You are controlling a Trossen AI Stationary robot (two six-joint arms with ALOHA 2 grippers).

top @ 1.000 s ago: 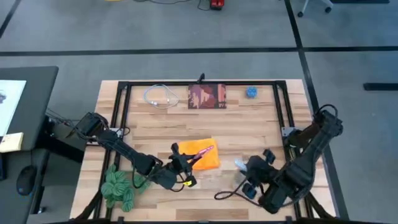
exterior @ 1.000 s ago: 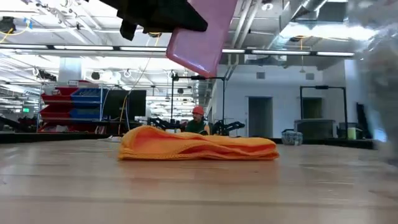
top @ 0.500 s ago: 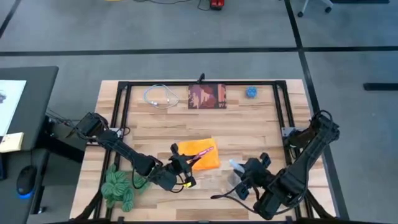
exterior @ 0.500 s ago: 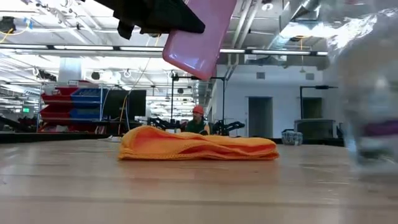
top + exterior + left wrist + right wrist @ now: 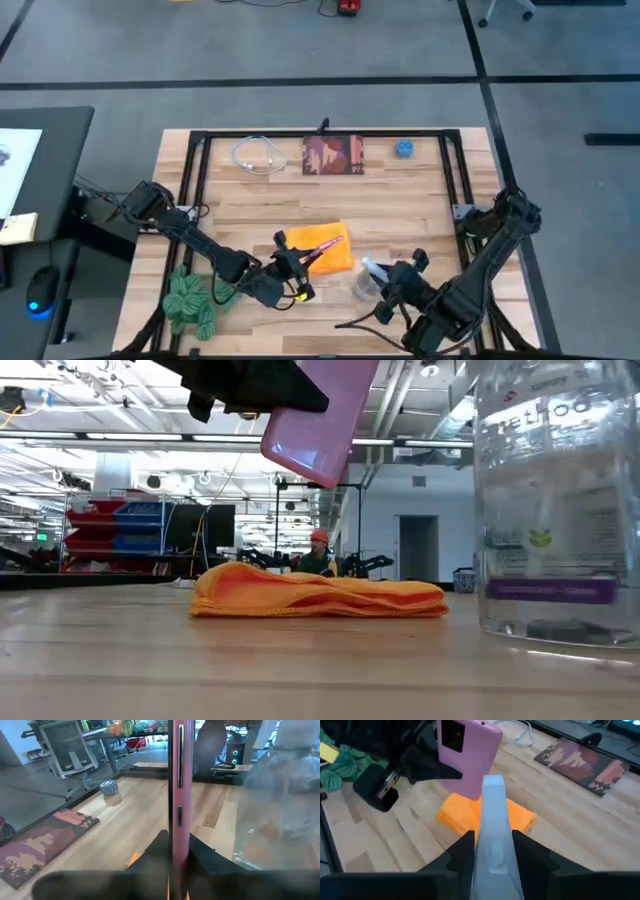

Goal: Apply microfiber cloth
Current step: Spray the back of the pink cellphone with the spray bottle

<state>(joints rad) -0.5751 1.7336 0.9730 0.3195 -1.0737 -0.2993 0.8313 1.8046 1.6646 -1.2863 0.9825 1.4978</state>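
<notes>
The orange microfiber cloth lies folded on the table near its middle front. Above it my left gripper is shut on a pink phone, which also shows in the right wrist view. To the cloth's right, my right gripper is shut on a clear spray bottle. The bottle fills the right of the low view, upright, with a purple band on its label. My left gripper pinches the phone's two broad faces between its fingers, near one end. The fingers come from the table's left, along the phone. The phone stands on edge, tilted, lifted clear above the cloth. My right gripper has the bottle's top part, under the white spray head, between its two fingers. The bottle stands upright. Its base is at table height; whether it rests there I cannot tell.
A green leafy plant lies at the front left. At the far edge are a white cable, a dark red-brown printed square and a small blue object. Black frame rails run along the table's sides.
My right gripper has carried the spray bottle toward the table's left, closer to the cloth; in the low view the bottle has come in from the right and now stands upright and sharp. The left gripper and phone have stayed nearly still.
</notes>
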